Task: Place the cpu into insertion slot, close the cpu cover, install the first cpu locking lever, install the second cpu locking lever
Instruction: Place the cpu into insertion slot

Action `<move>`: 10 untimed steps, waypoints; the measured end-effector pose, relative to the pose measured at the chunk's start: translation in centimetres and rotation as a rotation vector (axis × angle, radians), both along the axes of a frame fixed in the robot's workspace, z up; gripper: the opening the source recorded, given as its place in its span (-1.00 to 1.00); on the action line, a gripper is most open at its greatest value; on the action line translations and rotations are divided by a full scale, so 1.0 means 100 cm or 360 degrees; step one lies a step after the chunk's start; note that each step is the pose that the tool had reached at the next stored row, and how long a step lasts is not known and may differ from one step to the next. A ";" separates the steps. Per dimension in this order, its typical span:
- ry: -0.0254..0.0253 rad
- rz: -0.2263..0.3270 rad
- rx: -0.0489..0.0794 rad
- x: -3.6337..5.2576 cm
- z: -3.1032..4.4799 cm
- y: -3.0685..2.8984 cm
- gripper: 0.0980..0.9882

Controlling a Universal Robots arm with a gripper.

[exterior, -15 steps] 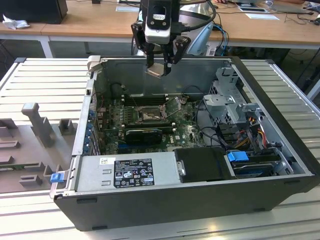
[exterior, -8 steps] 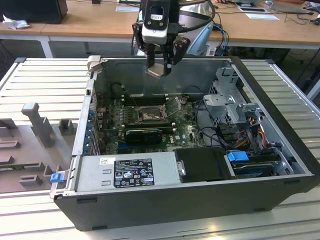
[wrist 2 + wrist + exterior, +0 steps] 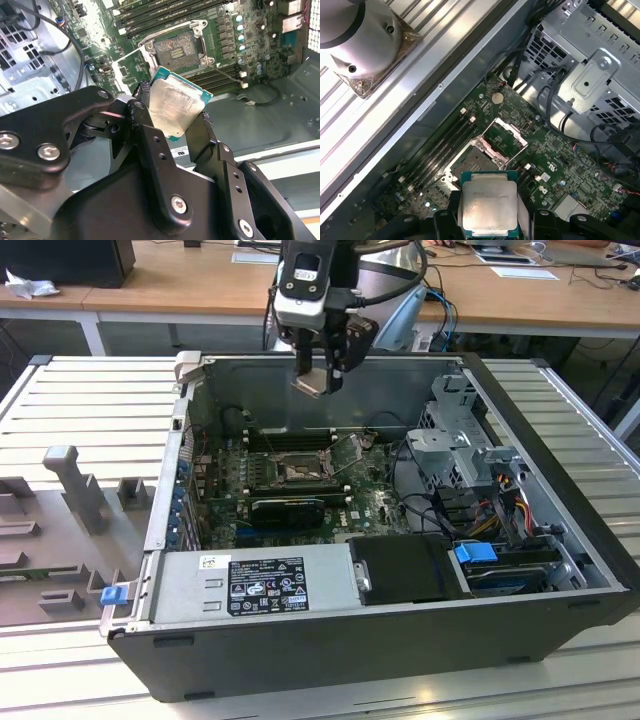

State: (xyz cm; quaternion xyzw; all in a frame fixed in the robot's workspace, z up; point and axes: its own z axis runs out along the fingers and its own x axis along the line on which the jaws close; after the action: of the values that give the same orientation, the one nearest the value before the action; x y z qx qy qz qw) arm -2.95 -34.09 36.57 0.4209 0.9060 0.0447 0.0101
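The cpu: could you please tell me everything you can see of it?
The cpu is a flat square chip with a dull silver metal top and a teal-green rim. The gripper's black fingers clamp two opposite edges, holding it tilted in the air above the open computer case, apart from the insertion slot.

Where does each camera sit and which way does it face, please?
Exterior view: off the arm, looking into the computer case; gripper holds the cpu.
Second wrist view: on the wrist, facing the insertion slot past the fingers.
First wrist view: on the wrist, facing the open cpu cover.
Shared: both wrist views show the cpu.
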 end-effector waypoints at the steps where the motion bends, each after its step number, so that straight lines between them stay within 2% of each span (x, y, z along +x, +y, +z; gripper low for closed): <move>1: 0.00001 -0.0020 0.0000 0.0000 -0.0004 0.0000 -0.03; 4: 0.00001 -0.0154 -0.0001 0.0000 -0.0034 0.0000 -0.03; 10: 0.00002 -0.0345 -0.0001 0.0000 -0.0082 0.0000 -0.03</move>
State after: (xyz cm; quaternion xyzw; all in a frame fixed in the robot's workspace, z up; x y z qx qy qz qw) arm -2.95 -34.09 35.74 0.5163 0.8552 0.0429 0.0150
